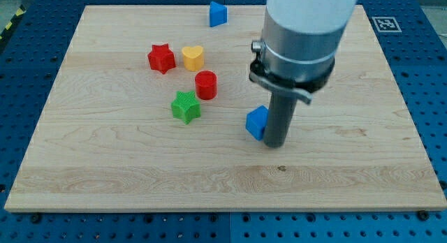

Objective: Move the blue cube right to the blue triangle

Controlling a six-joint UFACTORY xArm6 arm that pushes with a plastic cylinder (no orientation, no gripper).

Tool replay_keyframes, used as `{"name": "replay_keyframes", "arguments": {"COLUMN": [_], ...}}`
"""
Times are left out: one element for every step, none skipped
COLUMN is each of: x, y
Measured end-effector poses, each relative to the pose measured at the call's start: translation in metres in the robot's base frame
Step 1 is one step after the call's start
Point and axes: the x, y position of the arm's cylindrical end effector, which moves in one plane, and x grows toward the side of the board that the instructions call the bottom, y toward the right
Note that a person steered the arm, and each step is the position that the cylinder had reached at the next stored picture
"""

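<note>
My tip is touching the blue cube's right side mid-board; blue triangle sits way up top. No fingers here, just a rod.

The board is pale, matt wood with visible grain, the blue cube, red star, yellow heart and green star look like smooth matt plastic, and the arm's collar is brushed grey metal.
</note>
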Motion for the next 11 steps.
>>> {"name": "replay_keyframes", "arguments": {"x": [-0.03, -0.032, -0.008, -0.005, -0.019, -0.035, -0.059, -0.082, -0.094, -0.095, -0.096], "y": [-0.007, -0.008, -0.009, -0.023, -0.036, -0.036, -0.036, -0.036, -0.038, -0.039, -0.055]}}
